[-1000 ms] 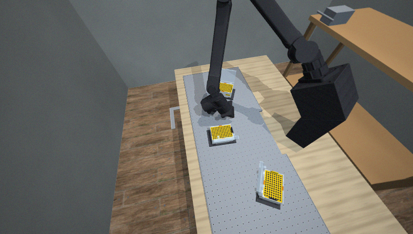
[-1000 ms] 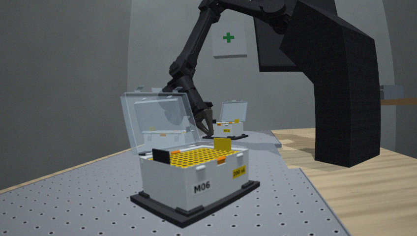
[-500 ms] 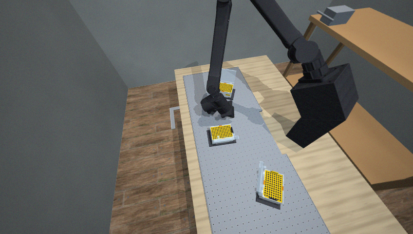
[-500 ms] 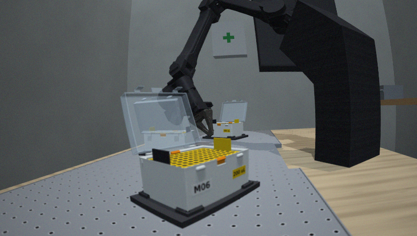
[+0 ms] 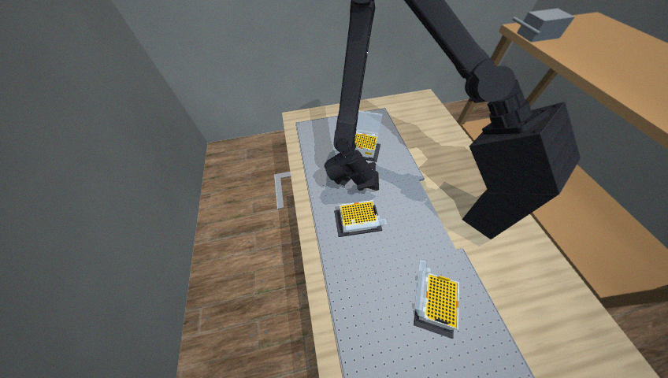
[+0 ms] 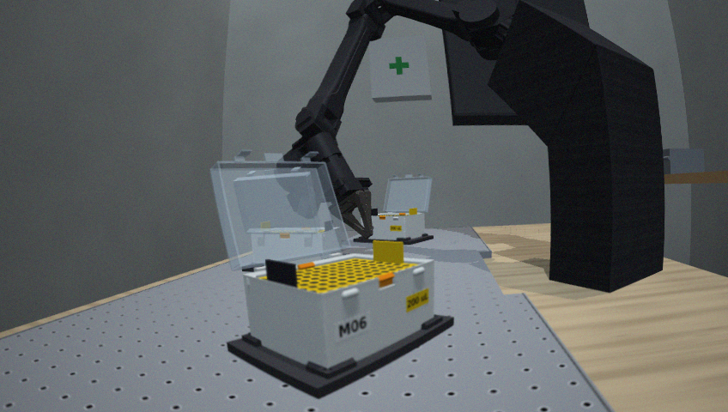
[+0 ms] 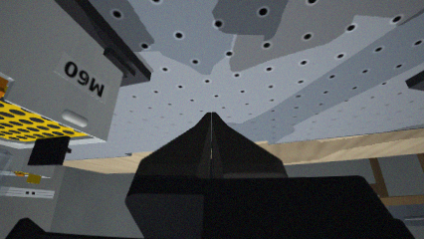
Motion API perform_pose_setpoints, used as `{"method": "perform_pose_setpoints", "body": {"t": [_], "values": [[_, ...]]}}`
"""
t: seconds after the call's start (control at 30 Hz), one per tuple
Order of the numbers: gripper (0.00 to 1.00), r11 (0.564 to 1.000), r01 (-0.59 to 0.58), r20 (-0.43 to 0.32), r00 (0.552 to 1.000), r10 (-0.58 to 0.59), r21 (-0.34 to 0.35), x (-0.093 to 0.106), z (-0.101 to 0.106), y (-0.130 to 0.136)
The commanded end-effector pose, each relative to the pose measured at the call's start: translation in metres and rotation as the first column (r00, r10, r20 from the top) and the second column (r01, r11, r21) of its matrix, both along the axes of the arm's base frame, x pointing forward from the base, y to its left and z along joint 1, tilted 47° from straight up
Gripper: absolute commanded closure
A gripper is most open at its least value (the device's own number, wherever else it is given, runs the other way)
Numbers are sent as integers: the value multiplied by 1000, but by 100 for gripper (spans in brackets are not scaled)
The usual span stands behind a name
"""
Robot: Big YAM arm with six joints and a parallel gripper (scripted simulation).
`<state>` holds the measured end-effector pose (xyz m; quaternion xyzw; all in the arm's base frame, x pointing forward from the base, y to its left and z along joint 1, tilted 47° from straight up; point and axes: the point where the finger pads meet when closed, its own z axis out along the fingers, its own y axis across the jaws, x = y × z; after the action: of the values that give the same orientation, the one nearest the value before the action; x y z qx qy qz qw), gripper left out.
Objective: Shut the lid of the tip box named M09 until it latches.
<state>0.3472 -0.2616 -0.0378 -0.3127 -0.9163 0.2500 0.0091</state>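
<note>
The white plastic tip box labelled M06 sits nearest the exterior camera on a black rectangular holder plate. Its clear hinged lid stands open and tilted back above a yellow perforated tip rack. A yellow label reading 200 uL is on the same wall as the ID sticker.

Both rest on a grey perforated metal breadboard, which lies on the light wooden table.

Further along the breadboard stands the white plastic tip box labelled M09. Its yellow tip rack is exposed in the top view, so its lid is open. In the wrist view its white ID sticker appears inverted on a grey side wall at upper left.

The black parallel tool hangs just beyond box M09, between it and the farthest box, tips pointing down toward the breadboard. Its fingers are pressed together with nothing between them. The tool does not touch box M09; the box lies just beside it, offset to one side.

Farthest away is a third white plastic tip box with its clear lid upright. Its ID is too small to read. The dark arm link partly covers this box in the top view.
</note>
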Motion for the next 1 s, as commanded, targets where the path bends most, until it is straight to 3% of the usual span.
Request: {"method": "perform_pose_setpoints", "body": {"t": [0.0,0.83,0.97], "values": [[100,1000,-12,31,999,13,-14,7,11,-2],[100,1000,-12,31,999,13,-14,7,11,-2],[100,1000,-12,12,1000,12,-5,-2,23,21]]}}
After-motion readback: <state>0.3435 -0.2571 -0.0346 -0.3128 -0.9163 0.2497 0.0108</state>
